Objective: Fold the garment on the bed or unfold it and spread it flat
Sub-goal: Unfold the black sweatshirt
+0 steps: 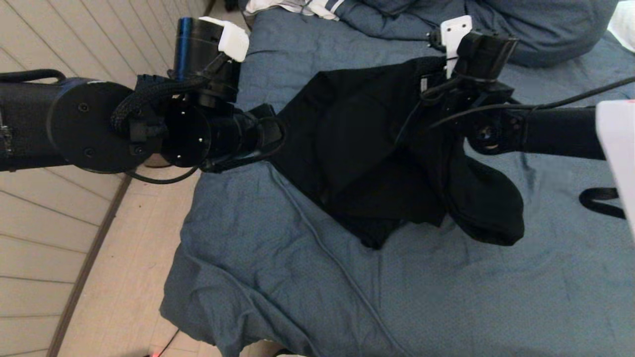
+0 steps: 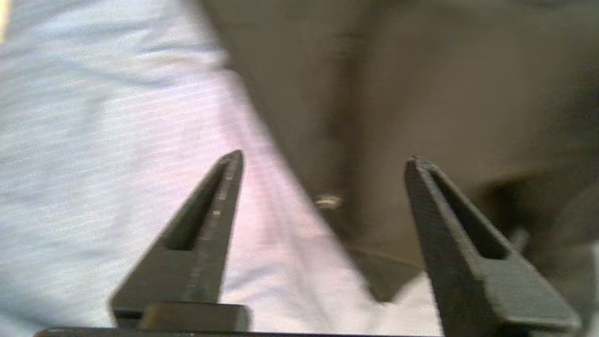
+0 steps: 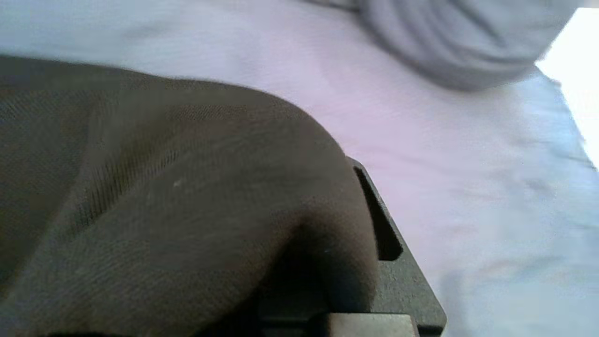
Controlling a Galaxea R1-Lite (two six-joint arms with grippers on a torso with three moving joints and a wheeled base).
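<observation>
Garment (image 3: 164, 196) draped over right hand (image 3: 369, 234), grip unclear; left hand (image 2: 323, 159) wide, empty.

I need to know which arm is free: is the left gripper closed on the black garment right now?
No. In the left wrist view the left gripper stands open, its fingers spread with nothing between them, the garment just ahead.

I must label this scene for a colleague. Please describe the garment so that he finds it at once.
Find the blue bed. Near its middle lies the garment, bunched, between both arms. It is plain black, unlike the white striped cloth at the far edge.
</observation>
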